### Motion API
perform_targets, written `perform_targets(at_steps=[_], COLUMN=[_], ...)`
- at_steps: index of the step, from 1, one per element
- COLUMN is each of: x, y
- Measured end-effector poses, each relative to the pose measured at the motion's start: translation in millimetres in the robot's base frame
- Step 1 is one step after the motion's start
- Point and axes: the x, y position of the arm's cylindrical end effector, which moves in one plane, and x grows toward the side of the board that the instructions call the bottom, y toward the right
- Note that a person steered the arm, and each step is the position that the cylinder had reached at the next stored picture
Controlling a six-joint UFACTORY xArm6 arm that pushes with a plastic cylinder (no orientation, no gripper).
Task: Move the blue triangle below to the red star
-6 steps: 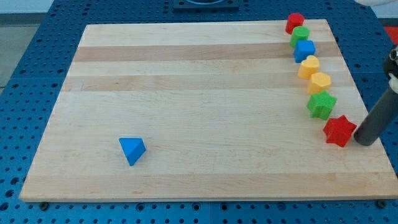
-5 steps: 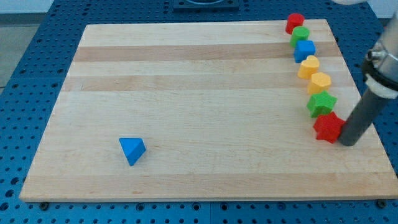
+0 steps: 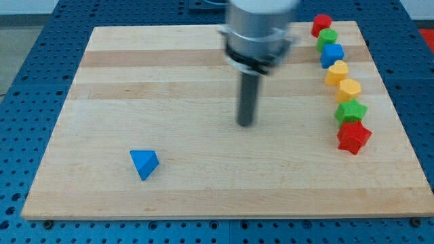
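The blue triangle [image 3: 144,164] lies on the wooden board [image 3: 203,74] at the view's lower left. The red star [image 3: 353,137] sits near the board's right edge, touching the green block above it. My tip [image 3: 245,125] rests near the board's middle, well to the right of and above the blue triangle, and well to the left of the red star. It touches no block.
A column of blocks runs down the right edge above the red star: a red block [image 3: 321,25], a green block [image 3: 328,39], a blue block [image 3: 332,54], two yellow blocks [image 3: 336,72] [image 3: 349,89], and a green star [image 3: 350,111].
My tip pushed the red star a little left and up against the green star, then swept left from the right edge to the board's middle. The blue triangle has not moved.
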Motion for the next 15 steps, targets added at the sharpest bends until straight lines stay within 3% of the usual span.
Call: perform_targets(at_steps=[1, 2, 4, 5, 6, 8, 9, 10, 11, 12, 14, 15], x=[32, 84, 107, 114, 141, 133, 123, 127, 102, 86, 89, 112], y=[-129, -176, -51, -102, -89, 62, 96, 13, -51, -35, 95, 134])
